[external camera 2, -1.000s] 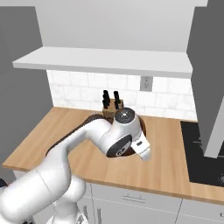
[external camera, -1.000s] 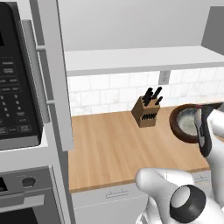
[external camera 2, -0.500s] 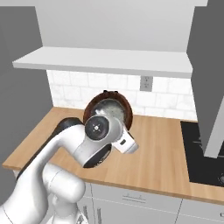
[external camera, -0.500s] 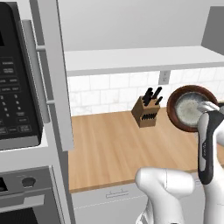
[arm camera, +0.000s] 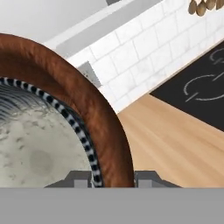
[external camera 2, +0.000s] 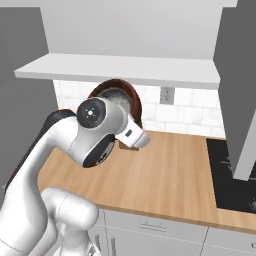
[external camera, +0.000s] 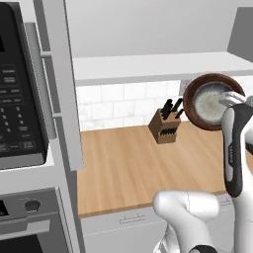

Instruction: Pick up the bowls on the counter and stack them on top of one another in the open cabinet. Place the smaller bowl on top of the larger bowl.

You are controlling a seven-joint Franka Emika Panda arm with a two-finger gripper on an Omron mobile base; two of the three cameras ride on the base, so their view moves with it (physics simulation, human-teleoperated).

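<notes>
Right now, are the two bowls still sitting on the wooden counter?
No: the larger bowl, with the smaller bowl nested inside it, is tipped on edge in the air near the shelf, above the counter.

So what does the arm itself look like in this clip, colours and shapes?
The arm is glossy white with rounded, bulbous links. A round dark grey cap with a small pale centre sits on one joint, and dark bands mark the joints. No loose cables show. In the hand view, the fingers are small grey blocks.
</notes>
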